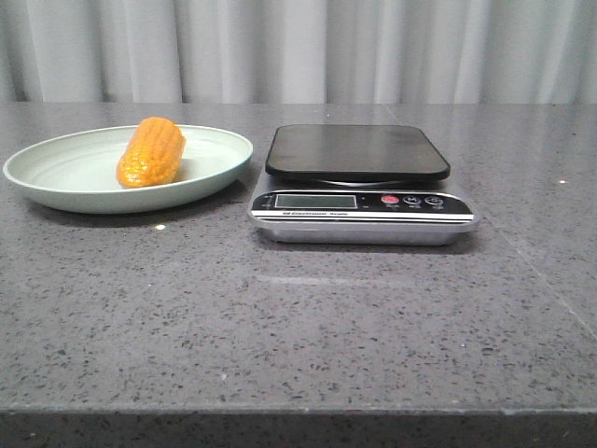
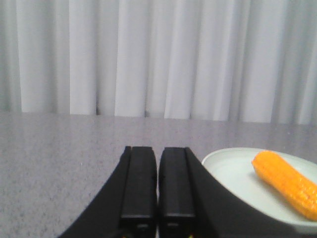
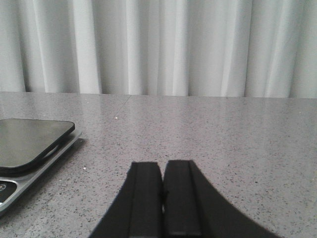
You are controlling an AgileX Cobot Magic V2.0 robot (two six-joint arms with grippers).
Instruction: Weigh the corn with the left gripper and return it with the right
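resting glossy, bumpy-kerneled corn (image 1: 151, 152) on smooth round plate (image 1: 65, 177).

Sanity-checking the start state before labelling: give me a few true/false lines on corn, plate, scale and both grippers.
1. The corn lies on the pale-green plate. True.
2. The scale already has the corn on its black platform. False: the platform is bare.
3. The left gripper is shut, holding nothing. True.
4. The plate sits to the right of the scale in the front view. False: it sits to the left.
5. The right gripper is open wide over the scale. False: its fingers are together, and the scale lies off to one side of it.
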